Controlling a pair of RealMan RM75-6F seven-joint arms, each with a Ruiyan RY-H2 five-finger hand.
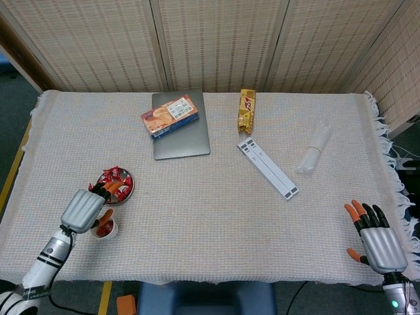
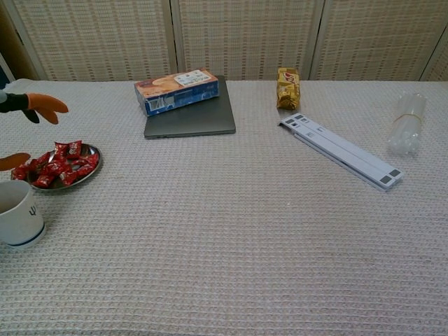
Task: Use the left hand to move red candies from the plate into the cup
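Observation:
A small metal plate [image 1: 132, 186] at the table's left holds several red candies [image 1: 122, 191], which the chest view shows as a heap of candies [image 2: 63, 168] on the plate [image 2: 92, 159]. The white cup [image 1: 111, 231] stands just in front of the plate, with red candy inside; in the chest view the cup [image 2: 19, 215] is at the left edge. My left hand [image 1: 86, 209] hovers above the cup, fingers spread over the plate and holding nothing. Its orange fingertips [image 2: 49, 106] enter the chest view above the plate. My right hand [image 1: 375, 240] rests open near the front right corner.
A grey laptop [image 1: 182, 134] with a biscuit box [image 1: 170, 116] on it lies at the back. A gold snack pack [image 1: 246, 110], a white folded stand [image 1: 267, 168] and a clear plastic bag lie to the right. Woven screens stand behind the table.

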